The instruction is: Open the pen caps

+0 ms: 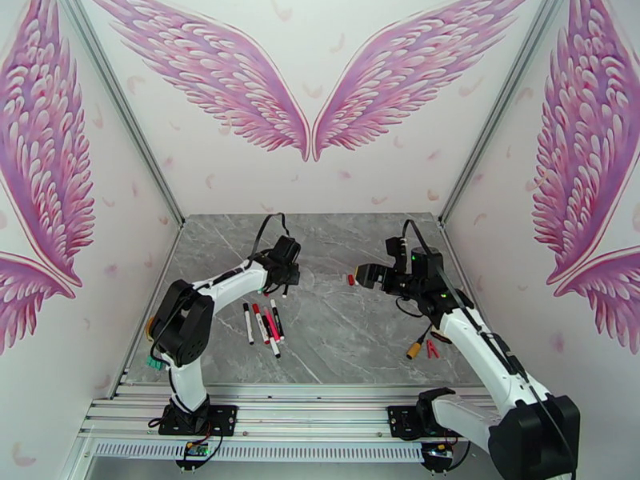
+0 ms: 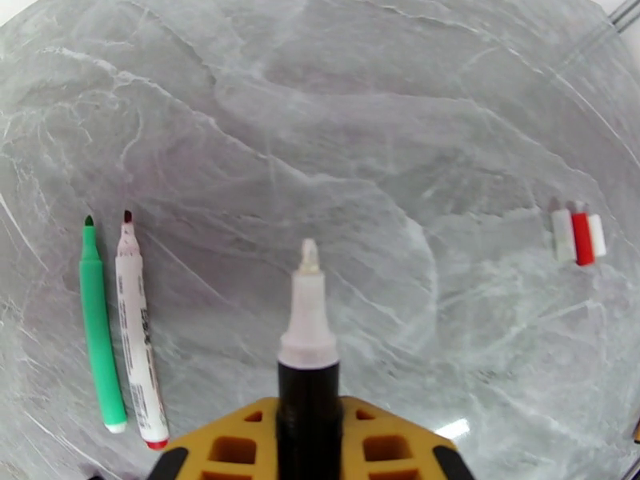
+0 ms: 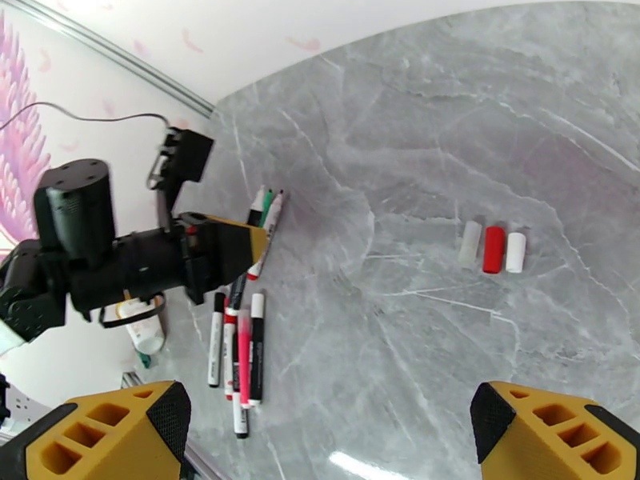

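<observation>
Caps (image 2: 580,238): three are off, lying side by side in a short row on the worktop (image 2: 320,114). One is pale, one red, one white, and they touch or nearly touch. The right tool (image 3: 324,418) is near them, jaws wide apart and empty.

The left tool (image 2: 308,442) is clamped on a black pen (image 2: 308,394). Its white nib end is bare and points away over the worktop. Just left of it lie a green pen (image 2: 100,330) and a white pen (image 2: 138,330) with a red end. They are parallel and close together, both nibs bare.

Tally, as judged: three pens are opened, matching the three loose caps. What is left is a cluster of pens (image 3: 258,354) at the near-left of the worktop, four or so, lying roughly parallel. Their ends show black and red and look capped, though they are too small to be sure. The held pen is not yet set down.

Writing: dark print runs along the white pen's barrel, too blurred to read. No brand can be made out on the caps or the black pen.
</observation>
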